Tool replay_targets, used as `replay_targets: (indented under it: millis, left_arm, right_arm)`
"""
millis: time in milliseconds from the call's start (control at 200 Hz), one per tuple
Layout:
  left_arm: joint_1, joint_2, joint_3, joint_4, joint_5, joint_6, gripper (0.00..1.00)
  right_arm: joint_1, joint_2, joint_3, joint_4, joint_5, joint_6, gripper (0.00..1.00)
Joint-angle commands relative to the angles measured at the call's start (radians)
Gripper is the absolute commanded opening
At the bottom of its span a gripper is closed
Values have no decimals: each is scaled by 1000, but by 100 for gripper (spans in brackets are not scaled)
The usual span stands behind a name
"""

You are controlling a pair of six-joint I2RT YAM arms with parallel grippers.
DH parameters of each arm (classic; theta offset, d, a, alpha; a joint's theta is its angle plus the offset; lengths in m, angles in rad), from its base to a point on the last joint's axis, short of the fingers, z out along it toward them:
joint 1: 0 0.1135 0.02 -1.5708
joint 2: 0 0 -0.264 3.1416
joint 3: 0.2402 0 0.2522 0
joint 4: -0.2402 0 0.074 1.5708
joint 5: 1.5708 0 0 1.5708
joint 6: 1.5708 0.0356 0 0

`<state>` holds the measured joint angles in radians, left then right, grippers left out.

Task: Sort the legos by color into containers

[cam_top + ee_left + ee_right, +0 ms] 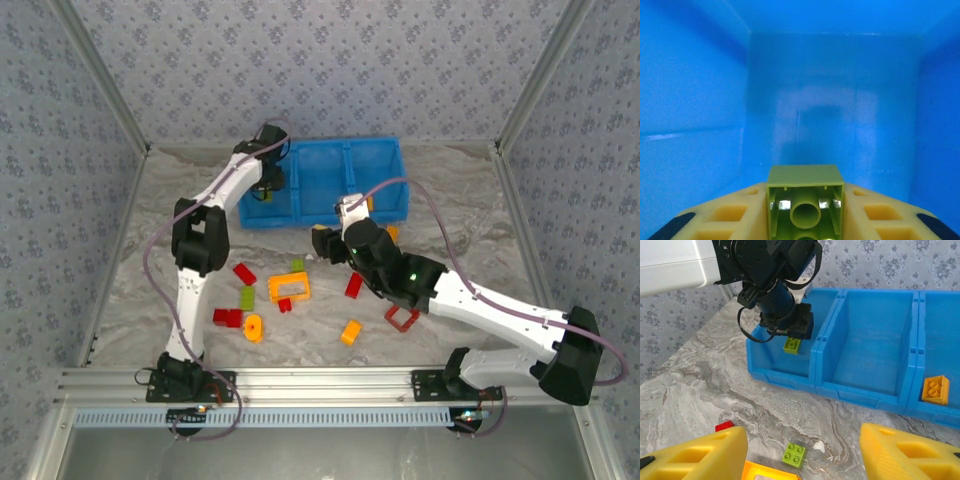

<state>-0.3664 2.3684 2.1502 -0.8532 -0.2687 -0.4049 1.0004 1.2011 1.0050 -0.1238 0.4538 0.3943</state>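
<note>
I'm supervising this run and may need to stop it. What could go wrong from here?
The lime brick sits between the left fingers over the left compartment of the blue bin; it might cling when released and get carried back out. The right fingers hover near the bin's front, so the arms could bump.

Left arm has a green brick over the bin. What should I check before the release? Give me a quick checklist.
1. Green brick in the left gripper: ok.
2. Left gripper above the bin's left compartment: ok.
3. Compartment floor past the brick bare: ok.
4. Right gripper open, empty, apart from the left arm: ok.
5. Orange brick lies in the right compartment, not the left: ok.
6. Grip firm: cannot tell.
</note>
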Motion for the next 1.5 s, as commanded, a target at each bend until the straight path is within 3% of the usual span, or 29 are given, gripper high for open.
replay_targets:
  millis: [0,195,350,505,720,869,1044,1279,1494]
  left_arm:
    - [-4,14,19,-42,4,6,45]
    - [-11,-26,31,-66,-21,11,64]
    - [-33,-131,13,-60,-38,4,63]
    - [-115,-390,-180,56,-9,-10,64]
    - [-360,-821,-656,257,113,-51,68]
    - [-530,-1052,-935,361,288,-128,70]
    - [-739,-1243,-1154,398,227,-210,70]
    - [-793,-1380,-1321,440,159,-294,69]
    - [-795,-1416,-1333,436,134,-301,68]
  right_arm:
    - [-6,3,4,-60,16,39,63]
    - [-40,-25,4,-274,74,201,64]
    - [-66,-75,-8,-628,167,510,60]
    - [-92,-137,-106,-891,100,842,52]
    - [-126,-223,-302,-840,-38,973,50]
    - [-218,-250,-409,-750,-143,974,47]
    - [-275,-255,-502,-624,-226,960,43]
    - [-283,-241,-557,-547,-250,974,39]
    - [-288,-226,-580,-535,-259,982,16]
